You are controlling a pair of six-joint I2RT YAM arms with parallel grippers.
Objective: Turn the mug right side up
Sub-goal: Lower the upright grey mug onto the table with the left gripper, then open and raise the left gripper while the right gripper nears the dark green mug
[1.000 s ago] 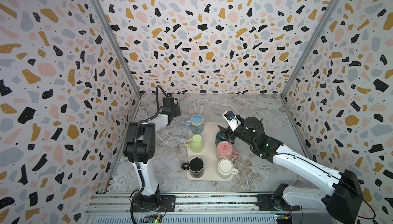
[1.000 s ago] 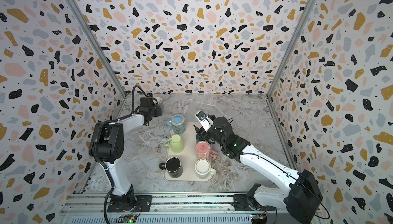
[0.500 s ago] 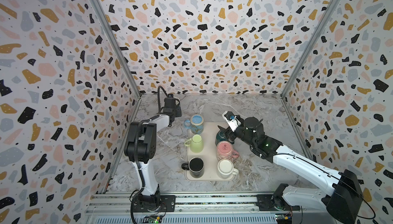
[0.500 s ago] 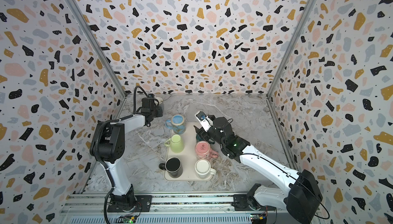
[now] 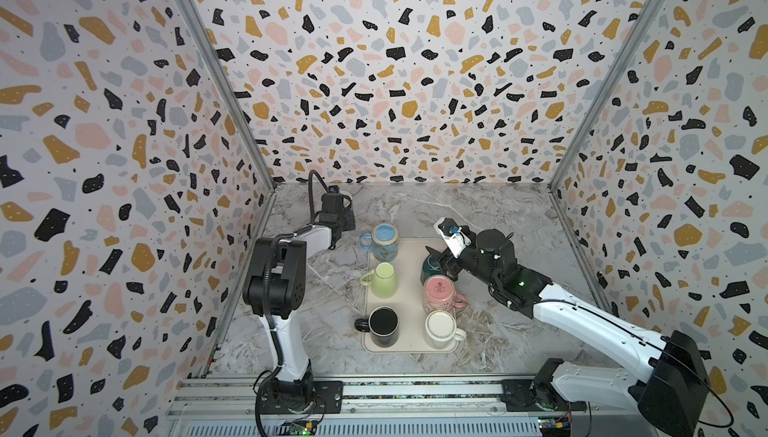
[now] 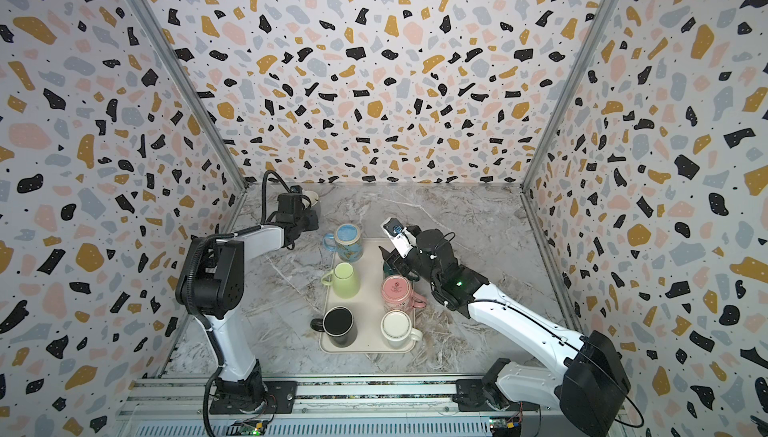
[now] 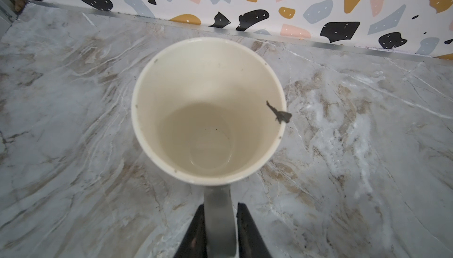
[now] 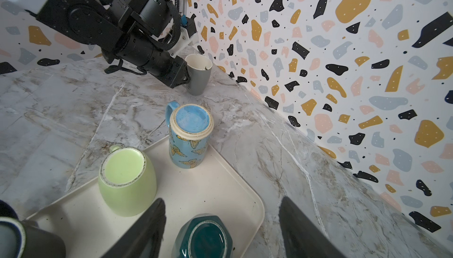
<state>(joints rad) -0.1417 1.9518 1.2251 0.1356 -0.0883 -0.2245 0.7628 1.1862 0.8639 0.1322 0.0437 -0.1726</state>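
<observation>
The grey mug stands upright in the tabletop's far left corner, a dark scrap on its rim; the left claw flanks its handle, whether clamped unclear. The right claw gapes over an inverted teal mug on the tray

Both top views: set high above the near edge, looking down and toward the terrazzo-patterned far wall, taking in the whole marbled grey tabletop. Left wrist: close over the cream-lined grey ceramic mug, facing far. Right wrist: low over the cream rectangular tray, facing far-left, sharing that mug with the left wrist view.
</observation>
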